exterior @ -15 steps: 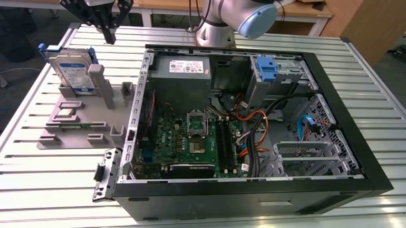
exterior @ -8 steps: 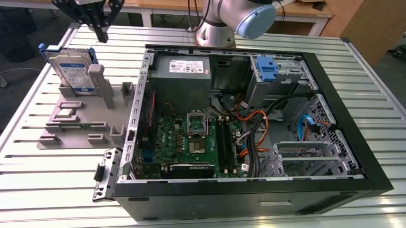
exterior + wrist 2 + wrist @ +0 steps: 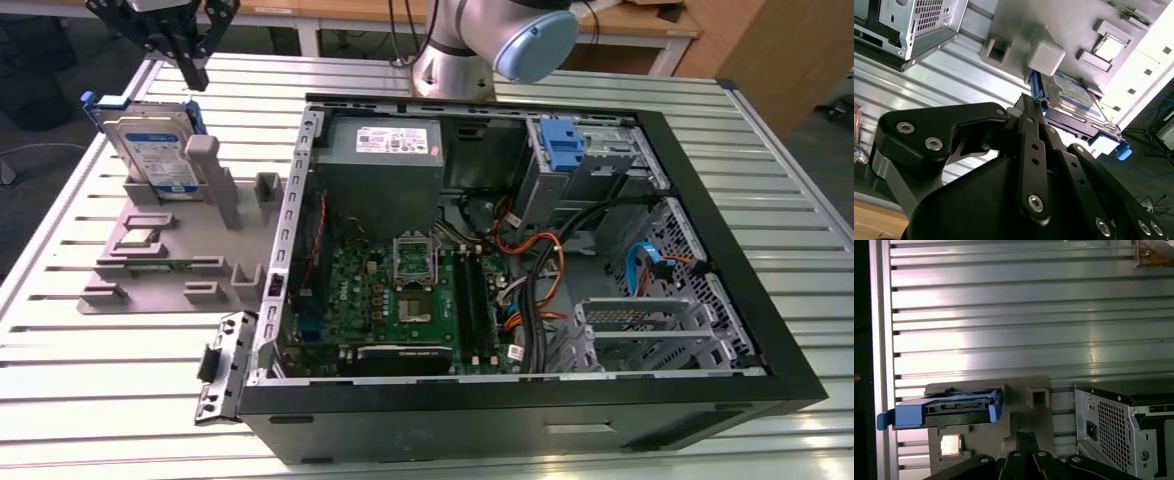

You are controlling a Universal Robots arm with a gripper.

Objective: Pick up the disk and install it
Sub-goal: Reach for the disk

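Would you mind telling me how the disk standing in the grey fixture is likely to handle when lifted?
It looks like a rigid metal slab, so the disk should stay stiff and feel heavy for its size. It stands on edge in the grey fixture, so a sideways nudge might tip it. Its blue plastic carrier may flex slightly.

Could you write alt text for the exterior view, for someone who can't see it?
A robot gripper, jaws closed, hangs just above a hard drive standing upright in a grey holder on a slatted metal table. To the exterior view's right lies an open computer case.
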